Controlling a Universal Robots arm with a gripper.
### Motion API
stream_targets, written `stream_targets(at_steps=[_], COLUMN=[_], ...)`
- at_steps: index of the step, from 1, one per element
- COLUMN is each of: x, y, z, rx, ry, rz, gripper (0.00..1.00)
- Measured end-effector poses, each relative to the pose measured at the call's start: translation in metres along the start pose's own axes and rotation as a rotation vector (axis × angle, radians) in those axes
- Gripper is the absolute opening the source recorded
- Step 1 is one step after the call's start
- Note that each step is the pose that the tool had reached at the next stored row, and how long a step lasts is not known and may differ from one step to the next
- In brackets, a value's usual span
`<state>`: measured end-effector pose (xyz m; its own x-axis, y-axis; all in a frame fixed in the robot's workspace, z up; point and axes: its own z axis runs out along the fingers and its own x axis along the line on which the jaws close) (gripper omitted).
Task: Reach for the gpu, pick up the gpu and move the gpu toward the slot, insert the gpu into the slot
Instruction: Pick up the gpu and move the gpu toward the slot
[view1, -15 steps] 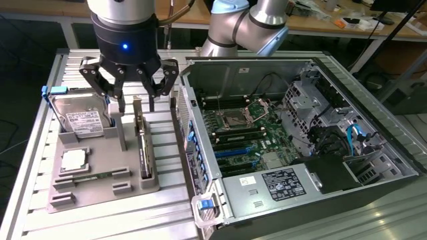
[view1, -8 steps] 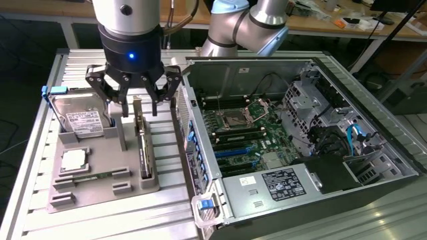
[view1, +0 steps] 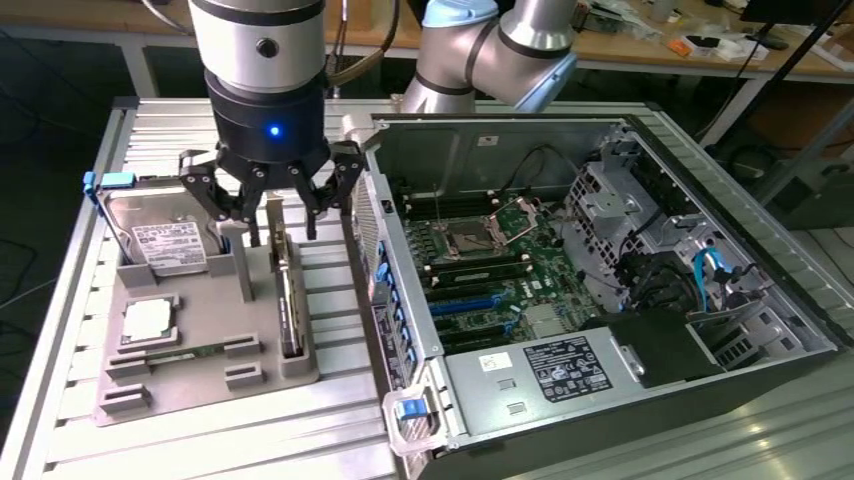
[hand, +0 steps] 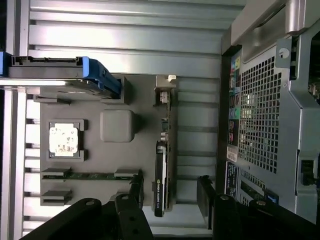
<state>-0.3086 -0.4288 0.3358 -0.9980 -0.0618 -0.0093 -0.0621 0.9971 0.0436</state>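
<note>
The gpu (view1: 287, 310) stands on edge in a slot of the grey holder tray (view1: 200, 385), left of the open computer case in the exterior view. My gripper (view1: 280, 232) hangs over the card's far end, open, with a finger on each side and nothing gripped. In the wrist view the gpu (hand: 161, 170) appears edge-on between my fingers (hand: 135, 192), closer to one of them, with the gripper (hand: 169, 194) astride it. The blue slot (view1: 463, 298) lies on the green motherboard inside the case.
On the tray are a silver hard drive with blue frame (view1: 160, 240) (hand: 65, 75), a processor chip (view1: 147, 318) (hand: 63, 138) and a green memory stick (view1: 180, 352) (hand: 90, 175). The metal case wall (view1: 387, 290) (hand: 260, 125) rises close beside the gpu.
</note>
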Motion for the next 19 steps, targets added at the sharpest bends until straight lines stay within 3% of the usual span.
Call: stream_targets(at_steps=[10,19], x=[0.0,0.011], y=[-0.0013,-0.0051], z=[0.0195,0.0362], rx=[0.0,0.0], ry=[0.0004,0.0004], rz=[-0.004,-0.004], gripper=[0.55,0.55])
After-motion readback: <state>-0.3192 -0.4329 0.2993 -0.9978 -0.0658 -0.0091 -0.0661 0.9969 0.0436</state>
